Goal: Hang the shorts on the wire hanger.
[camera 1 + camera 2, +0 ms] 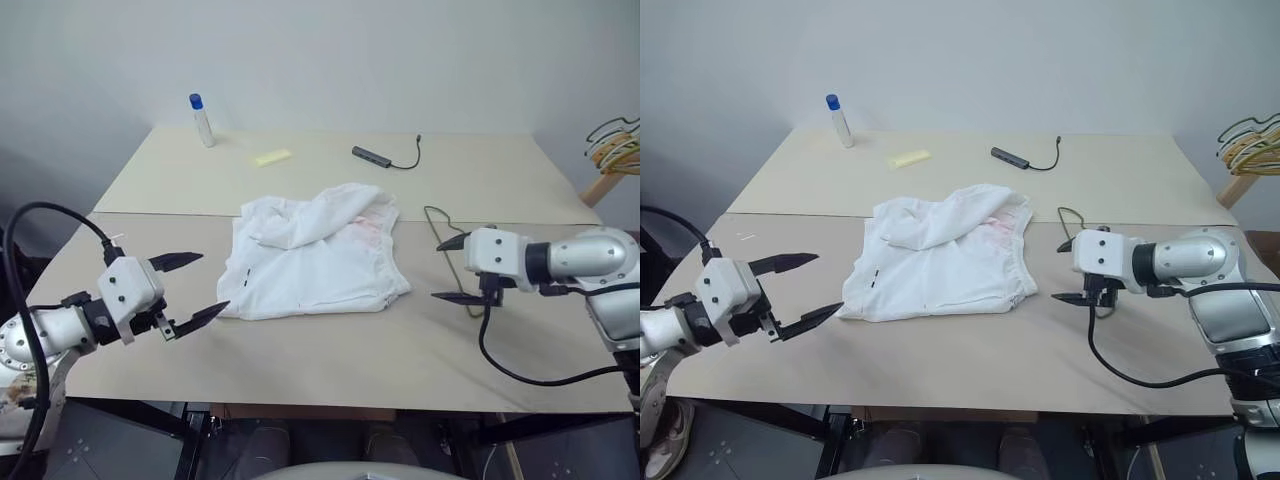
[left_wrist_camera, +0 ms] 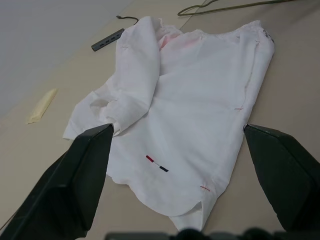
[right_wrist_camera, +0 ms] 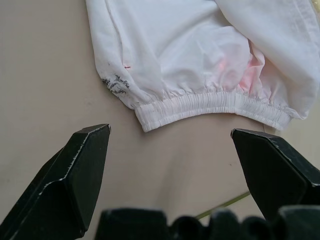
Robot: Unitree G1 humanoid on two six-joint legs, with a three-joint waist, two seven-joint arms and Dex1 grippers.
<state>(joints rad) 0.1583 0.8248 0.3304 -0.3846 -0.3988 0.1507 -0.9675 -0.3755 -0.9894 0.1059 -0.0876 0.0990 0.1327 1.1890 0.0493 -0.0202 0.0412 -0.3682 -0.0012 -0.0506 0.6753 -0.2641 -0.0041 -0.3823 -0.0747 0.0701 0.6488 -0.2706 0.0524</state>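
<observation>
Both jaws wide, empty — left gripper (image 1: 190, 286) at 8 o'clock of crumpled shorts (image 1: 315, 255), right gripper (image 1: 452, 269) at 3 over the wire hanger (image 1: 447, 235) — risk: pinching one fabric layer or knocking the hanger askew.

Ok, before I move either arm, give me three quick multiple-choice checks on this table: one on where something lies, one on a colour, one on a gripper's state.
1. Where does the wire hanger lie?
A. beside the shorts, near the right gripper
B. on top of the shorts
C. by the bottle

2. What colour is the cap of the bottle?
A. red
B. blue
C. green

3. How is the left gripper?
A. shut on the shorts
B. shut on nothing
C. open, holding nothing

Answers:
1 A: the thin wire lies on the table between waistband and right gripper.
2 B: the cap is blue.
3 C: its fingers stand wide apart, short of the cloth.
</observation>
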